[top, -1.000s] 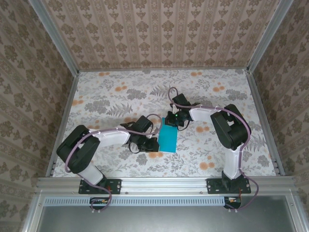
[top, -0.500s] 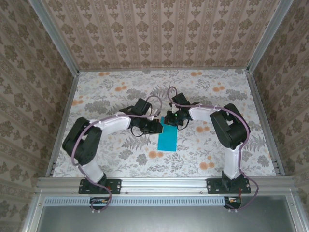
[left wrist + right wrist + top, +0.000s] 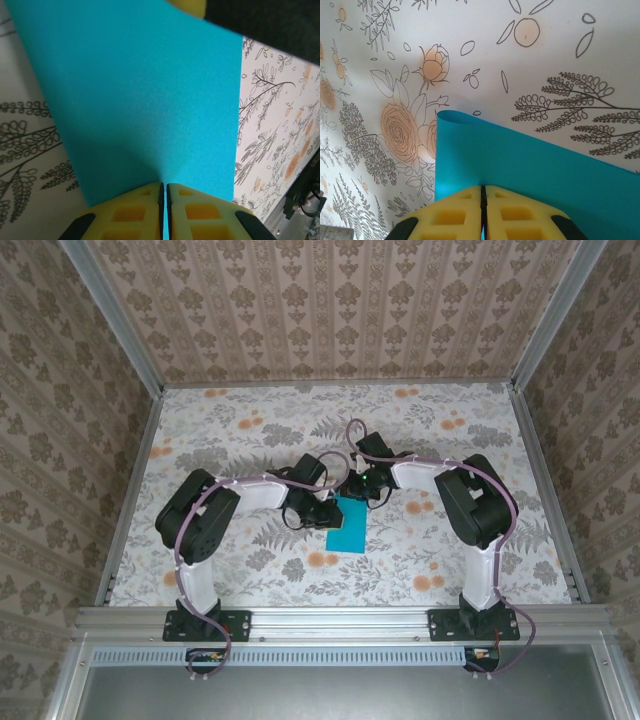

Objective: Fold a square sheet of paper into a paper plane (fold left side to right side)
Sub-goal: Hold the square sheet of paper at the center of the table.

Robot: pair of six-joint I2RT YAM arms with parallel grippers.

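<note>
The square sheet of paper (image 3: 350, 530) lies on the floral table as a narrow turquoise-blue rectangle, doubled over itself. In the right wrist view its rolled, uncreased edge curls at the paper (image 3: 520, 160)'s far left corner. My left gripper (image 3: 326, 514) sits at the sheet's left edge. In its wrist view the left gripper (image 3: 163, 184) has yellow jaws pressed together on the paper (image 3: 150, 100), a blue sliver showing between them. My right gripper (image 3: 358, 492) is at the sheet's far edge. In its own view the right gripper (image 3: 483, 187) is likewise shut on the sheet.
The floral tablecloth (image 3: 250, 440) spreads all round the sheet. Patterned walls and metal rails (image 3: 130, 490) fence the table on three sides. The two arms' elbows stand to the left (image 3: 195, 520) and right (image 3: 470, 500) of the sheet.
My left arm swung from the sheet's near-left corner toward the back, then settled on the left edge farther up. The right gripper and the sheet have hardly moved.
</note>
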